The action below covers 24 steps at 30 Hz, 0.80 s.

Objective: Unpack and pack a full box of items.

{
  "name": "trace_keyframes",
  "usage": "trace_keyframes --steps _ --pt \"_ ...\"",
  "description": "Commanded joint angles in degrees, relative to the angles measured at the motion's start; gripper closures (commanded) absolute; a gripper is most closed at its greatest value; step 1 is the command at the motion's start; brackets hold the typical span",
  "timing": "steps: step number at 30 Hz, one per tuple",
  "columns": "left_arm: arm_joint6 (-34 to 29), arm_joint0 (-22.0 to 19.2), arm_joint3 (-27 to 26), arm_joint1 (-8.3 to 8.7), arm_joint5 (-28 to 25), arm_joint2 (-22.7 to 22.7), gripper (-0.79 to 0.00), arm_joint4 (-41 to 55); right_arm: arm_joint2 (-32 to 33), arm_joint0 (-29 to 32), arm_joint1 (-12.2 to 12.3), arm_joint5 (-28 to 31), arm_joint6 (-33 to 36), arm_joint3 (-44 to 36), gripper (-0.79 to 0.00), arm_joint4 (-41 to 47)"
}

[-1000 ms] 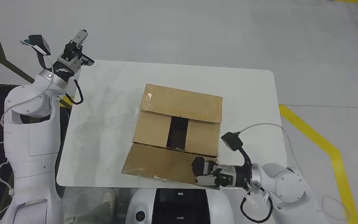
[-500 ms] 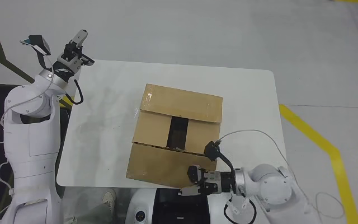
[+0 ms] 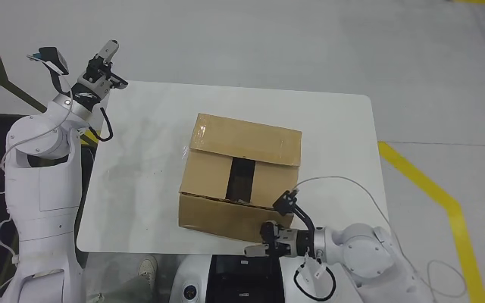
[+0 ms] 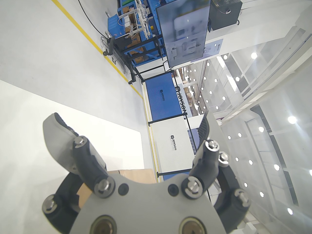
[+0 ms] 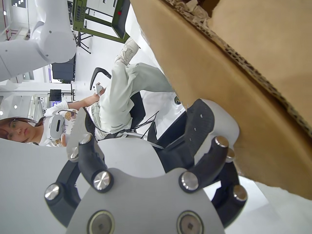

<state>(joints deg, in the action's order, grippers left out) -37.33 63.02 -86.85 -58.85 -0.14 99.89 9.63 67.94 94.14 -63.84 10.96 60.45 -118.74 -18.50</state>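
Observation:
A brown cardboard box (image 3: pixel 241 174) stands in the middle of the white table (image 3: pixel 136 174). Its far flap (image 3: pixel 246 140) lies folded inward, and a dark gap (image 3: pixel 241 179) shows between the two inner flaps. The near flap (image 3: pixel 227 216) hangs down over the box's front side. At the table's near edge my right gripper (image 3: pixel 261 244) (image 5: pixel 141 122) is open, one finger (image 5: pixel 207 120) resting against that flap's cardboard (image 5: pixel 243 74). My left gripper (image 3: pixel 112 64) (image 4: pixel 132 127) is open and holds nothing, raised over the table's far left corner, well away from the box (image 4: pixel 131 175).
Bare table surface lies to the left and right of the box. The table's near edge (image 3: pixel 151 250) runs just in front of the hanging flap. A yellow line (image 3: pixel 424 182) marks the floor off to the right.
My right gripper has moved left and down along the near edge, and the near flap has swung from lying flat outward to hanging down. The left arm has kept still.

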Motion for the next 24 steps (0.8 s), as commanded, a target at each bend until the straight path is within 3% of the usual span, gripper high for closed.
trace_keyframes --steps 1,16,24 --pt "0.0 0.0 0.0 0.00 0.0 0.0 -0.785 0.0 0.3 0.0 0.2 -0.4 -0.4 0.2 -0.785 -0.5" --pt "0.0 0.0 0.0 0.00 0.0 0.0 -0.785 0.0 1.5 0.4 1.2 -4.6 -3.4 -0.2 -0.785 -5.4" --pt "0.0 0.0 0.0 0.00 0.0 0.0 -0.785 0.0 2.1 1.5 1.6 -1.7 -4.4 -1.9 -0.785 -1.7"
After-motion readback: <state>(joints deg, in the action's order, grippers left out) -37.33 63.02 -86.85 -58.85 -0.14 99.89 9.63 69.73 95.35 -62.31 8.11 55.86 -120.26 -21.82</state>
